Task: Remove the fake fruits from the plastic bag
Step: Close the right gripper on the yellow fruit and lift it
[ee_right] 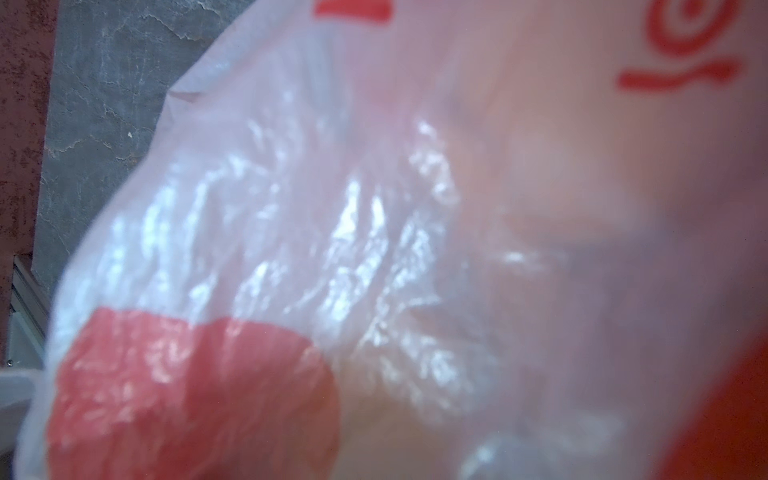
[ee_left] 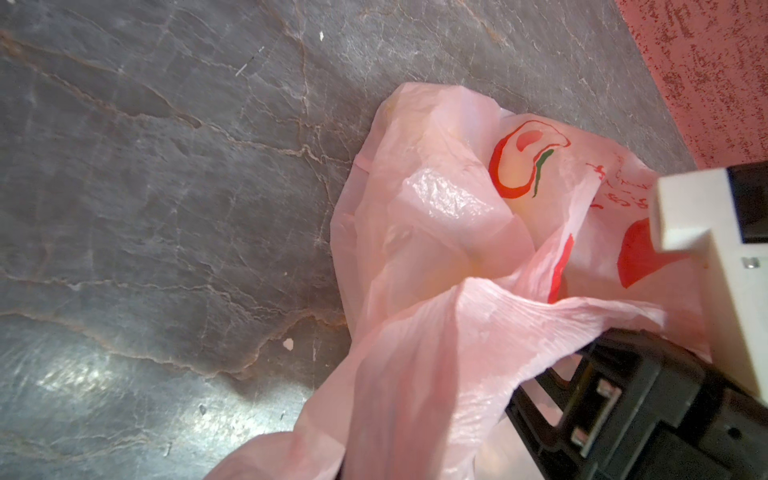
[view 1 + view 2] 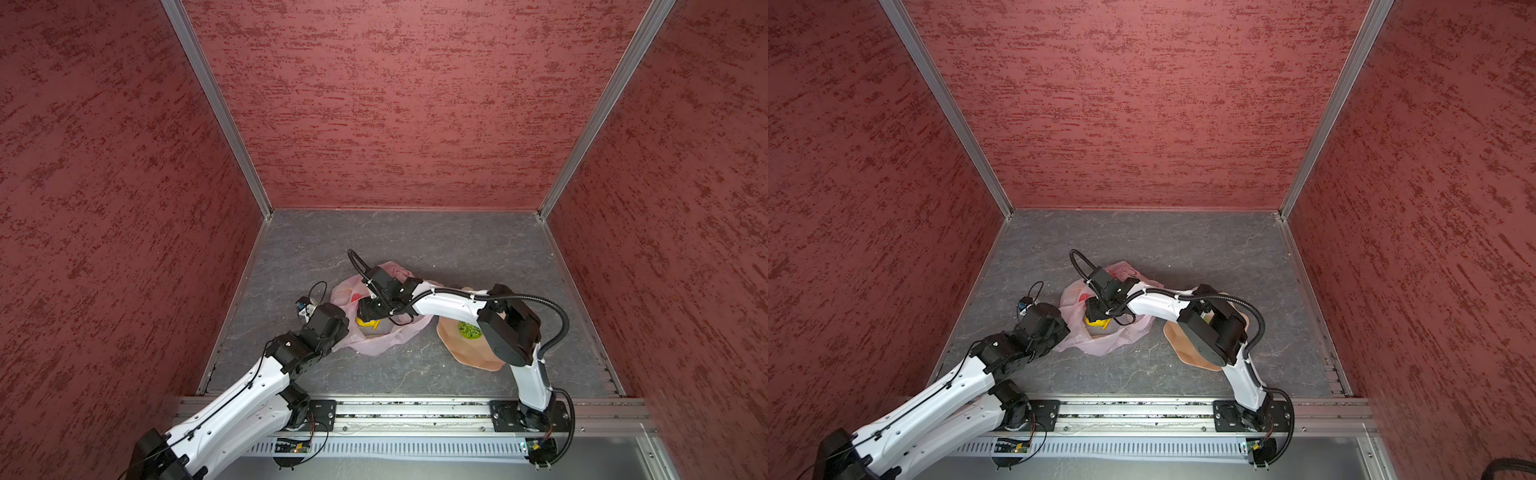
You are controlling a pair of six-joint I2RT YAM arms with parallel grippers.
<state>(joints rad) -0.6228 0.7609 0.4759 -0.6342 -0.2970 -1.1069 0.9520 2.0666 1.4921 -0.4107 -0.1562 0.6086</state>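
Yellow toy fruit [image 3: 367, 322] sits in the open plastic bag [image 3: 376, 347], directly under the right claw [image 3: 368, 309]; that claw is about half open. Left claw [image 3: 344, 330], closed tight, pinches the bag rim alongside. Smart play: hold that mouth stretched, grab fruit, not film. Green lattice ball [image 3: 469, 330] lies in the dish [image 3: 471, 359].

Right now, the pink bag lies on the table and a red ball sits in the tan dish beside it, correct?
Not quite: the ball in the tan dish is green, not red; a top view shows it. The pink bag does lie on the table beside it.
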